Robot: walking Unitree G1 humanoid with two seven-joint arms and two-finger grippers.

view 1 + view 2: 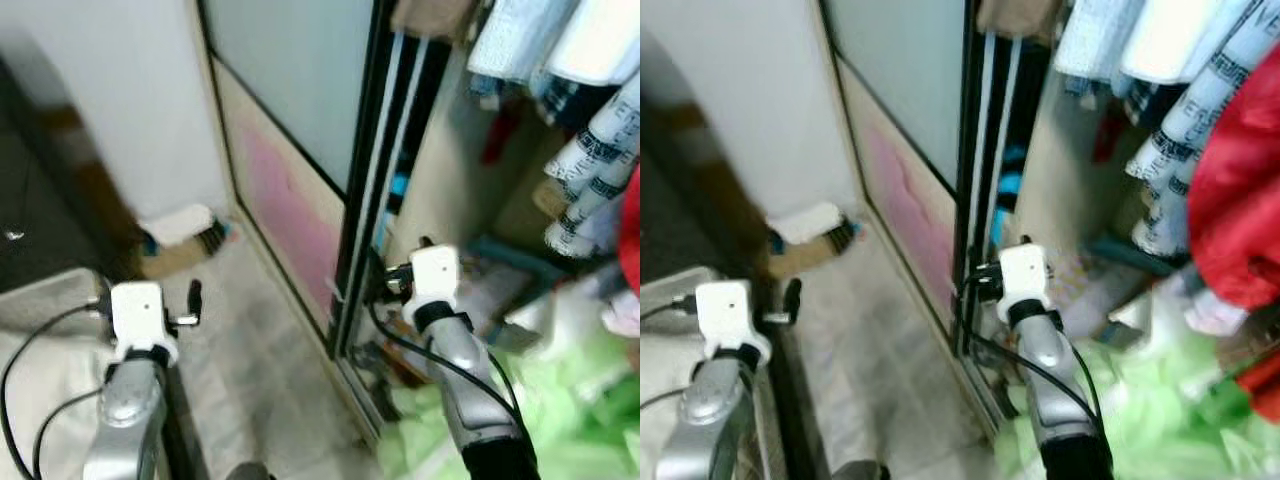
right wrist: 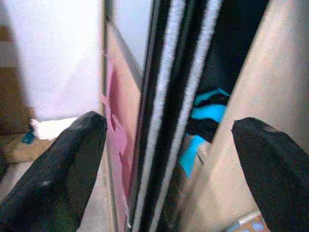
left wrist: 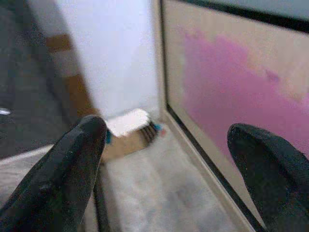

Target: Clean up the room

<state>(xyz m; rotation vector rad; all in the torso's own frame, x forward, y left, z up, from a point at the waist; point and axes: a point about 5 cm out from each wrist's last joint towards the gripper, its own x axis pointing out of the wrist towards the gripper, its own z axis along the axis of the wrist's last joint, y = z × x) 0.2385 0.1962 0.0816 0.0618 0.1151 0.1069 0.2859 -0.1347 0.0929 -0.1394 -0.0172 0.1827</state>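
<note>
Black sliding door frame (image 2: 164,116) half hides turquoise fabric (image 2: 205,104); left end effector (image 3: 164,169) and right end effector (image 2: 164,159) both spread wide, empty.

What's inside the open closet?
Hanging clothes, a red garment and green fabric on the closet floor. Deeper inside is dark, hidden by the door frame.

Both silver arms stick out in front of a sliding wardrobe door (image 1: 290,120) with a pink patch on its lower panel. The left end effector (image 1: 192,300) hangs over the pale floor (image 1: 270,370); the right end effector (image 1: 385,278) sits right at the door's dark frame edge. Clothes (image 1: 560,90) hang inside the closet, green fabric (image 1: 560,410) is piled below, and a white item (image 1: 185,228) lies on a cardboard box by the wall.
</note>
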